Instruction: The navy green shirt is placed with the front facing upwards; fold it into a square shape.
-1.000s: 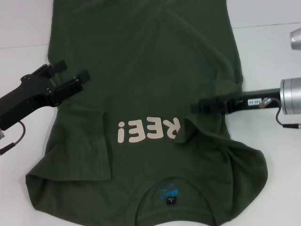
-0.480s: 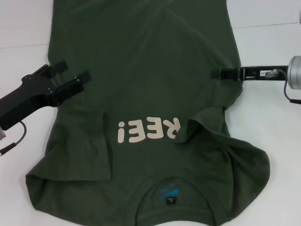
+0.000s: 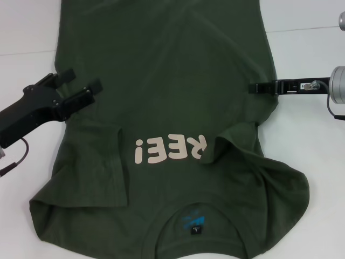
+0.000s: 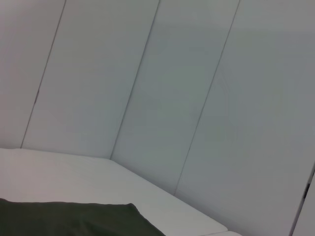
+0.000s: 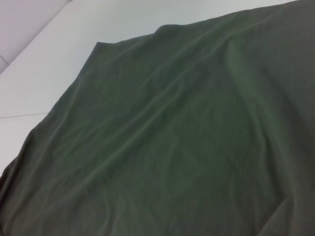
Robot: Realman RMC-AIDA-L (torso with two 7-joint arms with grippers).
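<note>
Shirt [image 3: 167, 108] lies front-up across the white counter [image 3: 307, 54], sleeves tucked in; the left gripper [image 3: 81, 89], fingers spread, and the right gripper [image 3: 253, 87], grip unreadable, should pinch matching side edges before folding.

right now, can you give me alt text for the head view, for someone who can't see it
A navy green shirt lies front-up on a white table, pale block letters on its chest and both sleeves folded inward. The left end effector, open, is at the shirt's left edge; the right end effector is at its right edge.
</note>
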